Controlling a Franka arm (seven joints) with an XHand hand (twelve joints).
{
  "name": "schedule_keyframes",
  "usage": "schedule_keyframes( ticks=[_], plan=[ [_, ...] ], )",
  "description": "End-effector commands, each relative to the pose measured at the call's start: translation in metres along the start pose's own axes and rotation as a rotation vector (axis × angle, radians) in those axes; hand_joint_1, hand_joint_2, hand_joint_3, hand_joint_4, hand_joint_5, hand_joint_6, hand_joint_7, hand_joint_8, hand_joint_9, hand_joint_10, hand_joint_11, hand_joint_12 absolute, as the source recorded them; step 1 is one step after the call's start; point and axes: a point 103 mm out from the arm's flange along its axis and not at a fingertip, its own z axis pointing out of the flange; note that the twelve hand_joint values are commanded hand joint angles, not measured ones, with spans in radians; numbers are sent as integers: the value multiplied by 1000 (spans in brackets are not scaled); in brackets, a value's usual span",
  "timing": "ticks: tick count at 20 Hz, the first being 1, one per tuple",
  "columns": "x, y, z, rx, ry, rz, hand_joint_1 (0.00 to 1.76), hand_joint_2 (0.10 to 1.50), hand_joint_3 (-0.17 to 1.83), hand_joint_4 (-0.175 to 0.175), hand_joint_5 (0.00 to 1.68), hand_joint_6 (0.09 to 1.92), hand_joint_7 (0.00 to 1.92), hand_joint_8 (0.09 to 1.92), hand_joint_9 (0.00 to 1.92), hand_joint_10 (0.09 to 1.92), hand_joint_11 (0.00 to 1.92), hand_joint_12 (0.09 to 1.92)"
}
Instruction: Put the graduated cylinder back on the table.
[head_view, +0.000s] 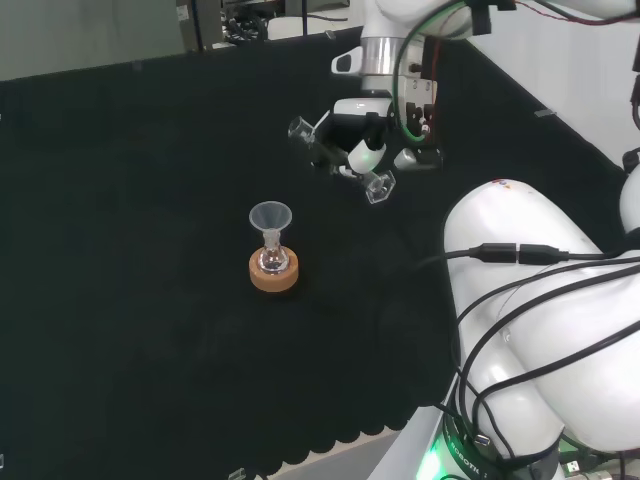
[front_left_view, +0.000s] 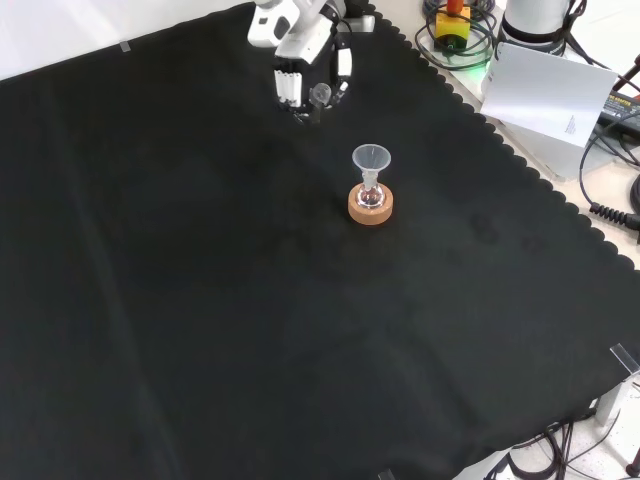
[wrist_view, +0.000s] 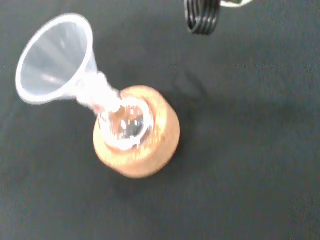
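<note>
In the head view the hand (head_view: 358, 128) hangs above the black cloth, its fingers curled round a clear graduated cylinder (head_view: 340, 158). The cylinder lies tilted, its open end at the left and its hexagonal foot (head_view: 380, 187) at the lower right, off the cloth. In the front view the hand (front_left_view: 300, 60) is at the top with the cylinder (front_left_view: 320, 97) under its fingers. A small round flask with a clear funnel (head_view: 270, 218) sits on a cork ring (head_view: 274, 273) left of and nearer than the hand in the head view; the wrist view looks down on the funnel (wrist_view: 55, 57) and cork ring (wrist_view: 137, 150).
The arm's big white links (head_view: 540, 300) with black cables stand at the head view's right. The cloth's scalloped edge (front_left_view: 520, 160) runs along the front view's right, with a white sheet (front_left_view: 550, 90) and cables beyond it.
</note>
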Motion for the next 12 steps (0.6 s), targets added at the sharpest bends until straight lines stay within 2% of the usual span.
schedule_keyframes(
  ticks=[1,7,12],
  plan=[
    [-11,20,-8,-167,93,-71,1447,949,730,-94,859,974,884,779,1040,649,965,898],
    [-22,44,-10,-203,152,-118,1446,949,730,-96,859,973,885,777,1040,648,964,899],
    [-34,61,-10,-233,204,-128,1441,951,730,-98,860,972,882,775,1040,647,967,900]
  ],
)
